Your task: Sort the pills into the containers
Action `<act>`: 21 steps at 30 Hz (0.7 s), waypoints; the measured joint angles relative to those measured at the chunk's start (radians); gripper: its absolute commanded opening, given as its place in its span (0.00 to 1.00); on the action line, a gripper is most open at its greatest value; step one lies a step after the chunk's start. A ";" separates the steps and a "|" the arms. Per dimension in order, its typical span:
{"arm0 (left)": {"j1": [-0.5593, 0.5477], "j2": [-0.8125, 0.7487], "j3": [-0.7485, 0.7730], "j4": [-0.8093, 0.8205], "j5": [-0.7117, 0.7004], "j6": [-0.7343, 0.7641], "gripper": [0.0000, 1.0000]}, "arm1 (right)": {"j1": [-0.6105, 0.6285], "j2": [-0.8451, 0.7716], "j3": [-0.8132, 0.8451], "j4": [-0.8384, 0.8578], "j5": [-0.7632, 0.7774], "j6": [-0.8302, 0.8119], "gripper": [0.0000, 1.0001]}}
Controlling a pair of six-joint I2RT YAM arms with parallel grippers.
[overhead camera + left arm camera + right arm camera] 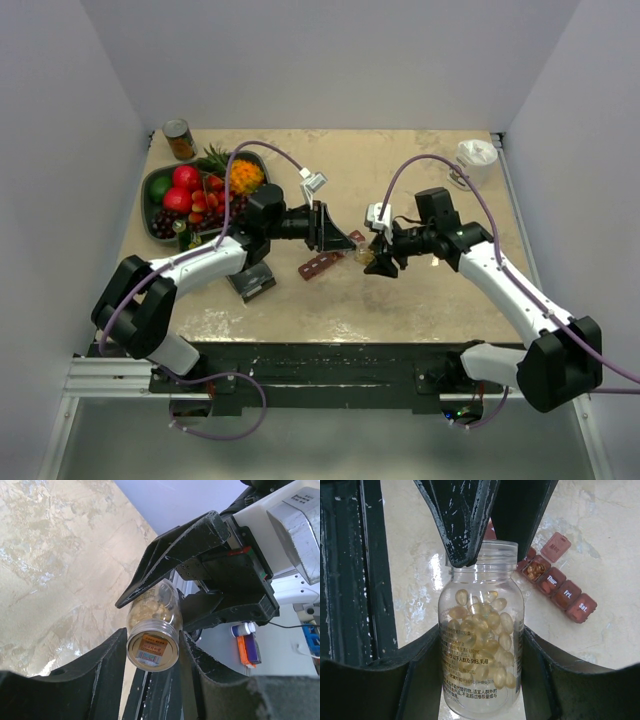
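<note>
Dispensing — right hand (479, 632) pinches the pill bottle (480, 680), left hand (151, 637) flanks its neck, grip unclear — next, tip toward containers (560, 585).

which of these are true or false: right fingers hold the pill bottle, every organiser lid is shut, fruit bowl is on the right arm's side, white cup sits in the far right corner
1. The right fingers hold the clear bottle of pills: true.
2. Every lid of the organiser is shut: false; one lid stands open, with pills in its compartment.
3. The fruit bowl is on the right arm's side: false; it sits far left, by the left arm.
4. A white cup sits in the far right corner: true.
</note>
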 measured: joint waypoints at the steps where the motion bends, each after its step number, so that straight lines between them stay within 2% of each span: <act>1: 0.000 0.002 0.001 -0.005 0.002 0.003 0.09 | 0.000 0.003 0.000 -0.001 -0.002 0.007 0.03; 5: 0.000 0.005 0.018 -0.043 0.018 0.048 0.09 | -0.001 0.019 0.000 0.000 -0.025 0.045 0.03; 9: 0.001 0.006 0.040 -0.106 0.055 0.165 0.12 | -0.005 0.046 0.000 -0.005 -0.073 0.080 0.03; 12: 0.001 0.000 0.063 -0.182 0.100 0.320 0.26 | -0.009 0.075 0.000 -0.016 -0.132 0.098 0.03; 13: 0.000 -0.010 0.065 -0.206 0.114 0.373 0.37 | -0.009 0.083 0.000 -0.021 -0.156 0.103 0.03; 16: -0.003 -0.054 0.065 -0.268 0.146 0.524 0.56 | -0.007 0.103 0.004 -0.033 -0.233 0.112 0.03; 21: -0.006 -0.090 0.071 -0.306 0.151 0.628 0.68 | -0.007 0.104 0.027 -0.032 -0.318 0.116 0.03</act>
